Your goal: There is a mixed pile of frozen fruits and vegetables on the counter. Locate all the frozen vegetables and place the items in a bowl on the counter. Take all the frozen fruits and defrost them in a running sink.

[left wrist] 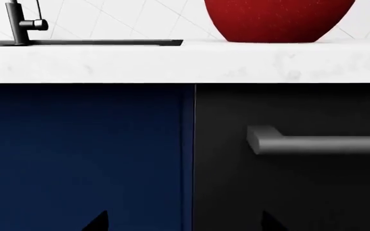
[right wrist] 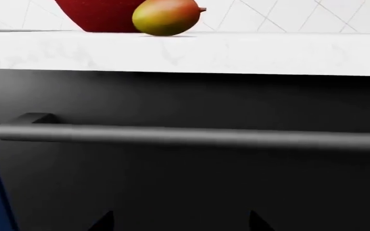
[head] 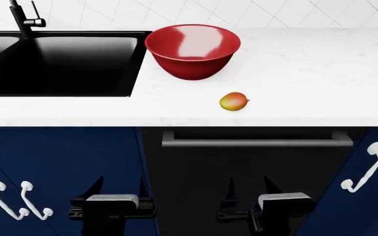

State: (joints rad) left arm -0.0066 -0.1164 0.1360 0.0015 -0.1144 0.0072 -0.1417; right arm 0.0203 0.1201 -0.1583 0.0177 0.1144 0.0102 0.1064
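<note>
The red-orange-yellow mango [head: 234, 102] lies on the white counter [head: 307, 73], in front of and to the right of the large red bowl [head: 192, 49]. The black sink [head: 57, 64] with its black faucet [head: 23, 19] is left of the bowl. Both grippers hang below the counter's edge, in front of the cabinets, open and empty: the left gripper [head: 120, 187] and the right gripper [head: 248, 189]. The right wrist view shows the mango [right wrist: 165, 17] and bowl [right wrist: 101, 14] above its gripper [right wrist: 179, 222]. The left wrist view shows the bowl [left wrist: 278, 19] and faucet [left wrist: 21, 21] above its gripper [left wrist: 185, 224]. Pepper, garlic and strawberry are out of view.
A black appliance front with a grey bar handle [head: 255, 141] sits under the counter between blue cabinet doors [head: 57, 157] with white handles [head: 366, 167]. The bar handle also shows in the right wrist view [right wrist: 191, 136] and the left wrist view [left wrist: 320, 143]. A tiled wall backs the counter.
</note>
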